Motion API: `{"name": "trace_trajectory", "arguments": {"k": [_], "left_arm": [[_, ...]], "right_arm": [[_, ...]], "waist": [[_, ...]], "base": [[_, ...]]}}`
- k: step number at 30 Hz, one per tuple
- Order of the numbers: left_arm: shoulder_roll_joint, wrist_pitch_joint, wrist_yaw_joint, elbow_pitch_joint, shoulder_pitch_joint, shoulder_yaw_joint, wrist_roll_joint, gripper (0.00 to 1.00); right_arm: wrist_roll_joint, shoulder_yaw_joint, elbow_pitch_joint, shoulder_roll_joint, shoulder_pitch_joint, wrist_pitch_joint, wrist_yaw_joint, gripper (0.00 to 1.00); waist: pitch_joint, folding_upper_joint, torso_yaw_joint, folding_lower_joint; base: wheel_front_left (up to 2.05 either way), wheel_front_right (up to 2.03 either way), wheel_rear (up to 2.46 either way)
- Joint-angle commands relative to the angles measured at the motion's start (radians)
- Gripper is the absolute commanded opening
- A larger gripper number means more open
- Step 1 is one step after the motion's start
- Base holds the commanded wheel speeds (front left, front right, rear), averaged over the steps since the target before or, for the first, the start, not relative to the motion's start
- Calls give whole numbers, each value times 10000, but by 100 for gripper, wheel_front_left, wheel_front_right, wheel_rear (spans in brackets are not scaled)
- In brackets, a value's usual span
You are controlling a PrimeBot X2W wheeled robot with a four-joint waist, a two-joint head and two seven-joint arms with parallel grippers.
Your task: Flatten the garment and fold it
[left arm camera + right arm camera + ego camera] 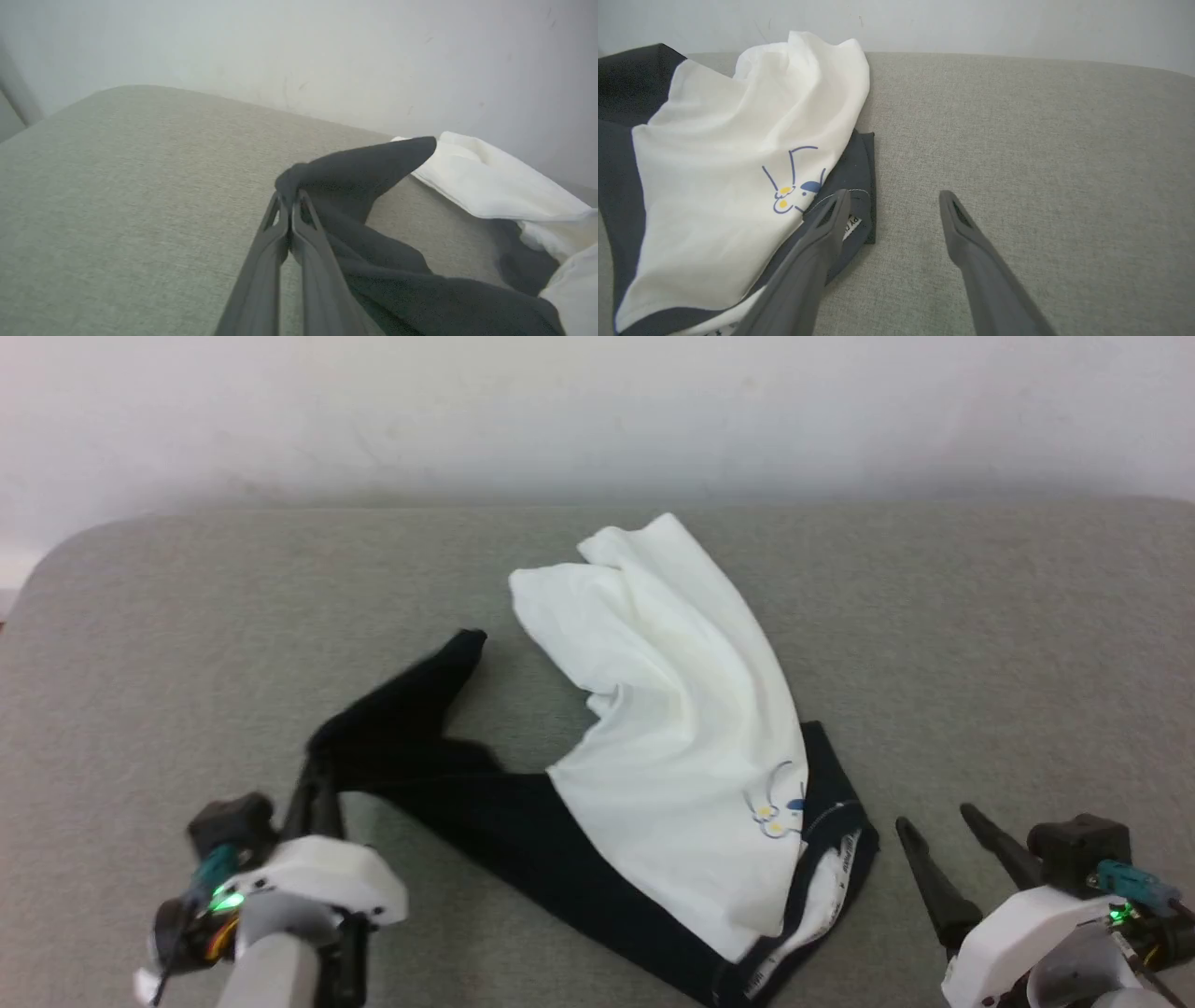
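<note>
Across the middle of the grey bench (980, 616) lies the garment (672, 709), crumpled. Its white body is bunched toward the far wall (597, 411), its small print (775, 807) faces up near the right edge, and one black sleeve (411, 719) trails off to the left. At a raised fold of that sleeve the left gripper (317, 784) has its fingers together, clamped on the black cloth. The right gripper (934, 816) sits just beside the garment's black neck end, with its fingers spread wide apart.

white garment (672, 709) with black sleeves, yellow-and-blue print; grey surface (980, 644).
</note>
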Motion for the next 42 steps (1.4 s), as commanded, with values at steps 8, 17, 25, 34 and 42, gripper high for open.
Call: {"name": "trace_trajectory", "arguments": {"k": [8,17,25,34,42], "left_arm": [[216,-264,861,-1121,1359,844,-243,0],[60,37,769,-951,1157,-206,376,100],[-37,-589,348,-1985,1063,-1227,1310,100],[-242,-635,139,-2183,1178,-1548,1399,100],[-244,-638,95,-2103,1280,-1308,1388,100]], "right_arm": [[-513,-181,704,238,-272,664,-9,100],[-1269,-876,1986,234,-1905,1634,-9,100],[-921,17,3635,-339,-3040,2871,-9,100],[-376,1161,5107,-618,-3452,3108,-9,0],[-549,827,4884,-1311,-3705,1648,-9,0]], "waist": [[-405,0,1154,1],[-463,0,1686,1],[-286,0,2144,1],[98,0,2403,1],[-172,0,1777,1]], "base": [[0,0,0],[0,0,0],[0,0,0],[0,0,0],[0,0,0]]}}
